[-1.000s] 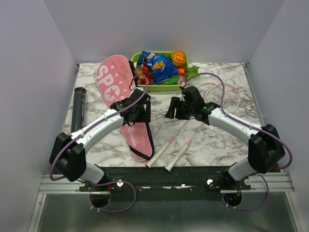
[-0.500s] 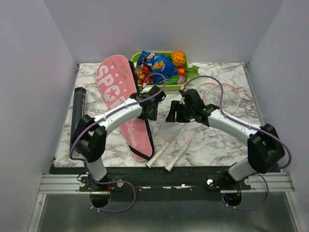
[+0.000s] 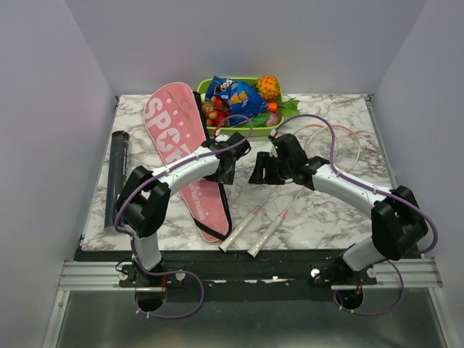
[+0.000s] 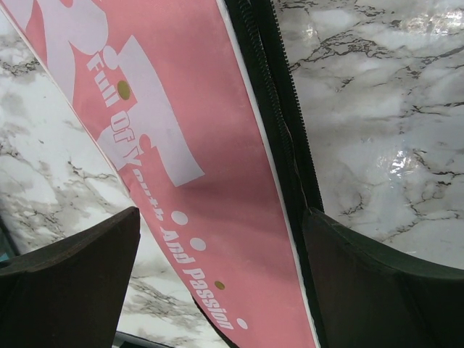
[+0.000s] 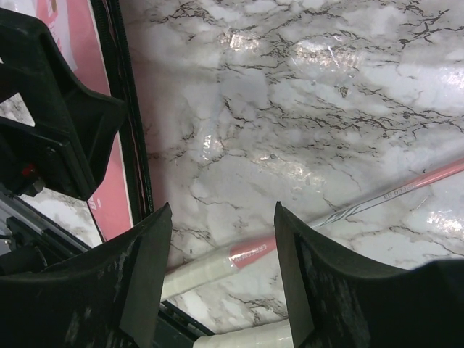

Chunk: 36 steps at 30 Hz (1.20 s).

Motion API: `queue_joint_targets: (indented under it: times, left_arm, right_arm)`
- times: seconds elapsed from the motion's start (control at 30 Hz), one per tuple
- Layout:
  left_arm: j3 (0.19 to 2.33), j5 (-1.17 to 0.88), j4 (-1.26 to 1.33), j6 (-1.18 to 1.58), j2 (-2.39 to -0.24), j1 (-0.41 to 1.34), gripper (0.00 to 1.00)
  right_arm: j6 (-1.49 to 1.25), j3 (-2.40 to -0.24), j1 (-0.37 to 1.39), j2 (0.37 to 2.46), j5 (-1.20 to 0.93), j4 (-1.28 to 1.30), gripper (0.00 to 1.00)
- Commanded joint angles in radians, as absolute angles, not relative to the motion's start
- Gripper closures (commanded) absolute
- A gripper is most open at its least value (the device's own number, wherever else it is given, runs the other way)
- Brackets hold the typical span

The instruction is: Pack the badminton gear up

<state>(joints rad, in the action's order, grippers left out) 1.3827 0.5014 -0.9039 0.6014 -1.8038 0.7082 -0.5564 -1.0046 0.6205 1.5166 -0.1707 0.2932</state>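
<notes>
The pink "SPORT" bag (image 3: 172, 134) lies flat, left of centre. My left gripper (image 3: 229, 164) hovers open over the bag's narrow part; in the left wrist view the pink cloth (image 4: 181, 167) and its black zip edge (image 4: 279, 130) lie under the left gripper (image 4: 221, 268). Two pink rackets (image 3: 279, 197) lie side by side, heads overlapping, beside the bag, white handles (image 3: 243, 226) toward the near edge. My right gripper (image 5: 225, 254) stands open above one racket handle (image 5: 217, 264), apart from both fingers. A black tube (image 3: 117, 174) lies at the far left.
A green tray (image 3: 250, 130) with toy fruit and a blue snack packet (image 3: 239, 98) stands at the back, just beyond both grippers. The two grippers hang close together, a small gap between them. Grey walls close in the left, right and back sides.
My left arm has swung to the right, but its open gripper has shifted only a little at the bag's right edge, close to the right gripper. The right gripper has barely moved.
</notes>
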Motion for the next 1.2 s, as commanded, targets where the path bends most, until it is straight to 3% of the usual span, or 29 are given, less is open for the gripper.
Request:
queue_joint_targets:
  times: [0.0, 0.43, 0.63, 1.03, 1.17]
  left_arm:
    - [1.405, 0.534, -0.922, 0.615, -1.827, 0.715, 0.01]
    - [1.399, 0.538, -0.920, 0.615, -1.850, 0.718, 0.03]
    - [1.381, 0.535, -0.905, 0.609, -1.859, 0.719, 0.16]
    - [1.264, 0.492, -0.835, 0.618, -1.861, 0.719, 0.53]
    - [1.226, 0.473, -0.812, 0.623, -1.862, 0.719, 0.70]
  right_arm:
    - [-0.541, -0.986, 0.623, 1.517, -0.189, 0.281, 0.34]
    - [-0.538, -0.985, 0.623, 1.535, -0.207, 0.276, 0.35]
    - [-0.537, -0.983, 0.623, 1.540, -0.213, 0.276, 0.36]
    - [-0.531, -0.976, 0.623, 1.546, -0.221, 0.276, 0.36]
    - [-0.532, -0.974, 0.623, 1.546, -0.222, 0.275, 0.36]
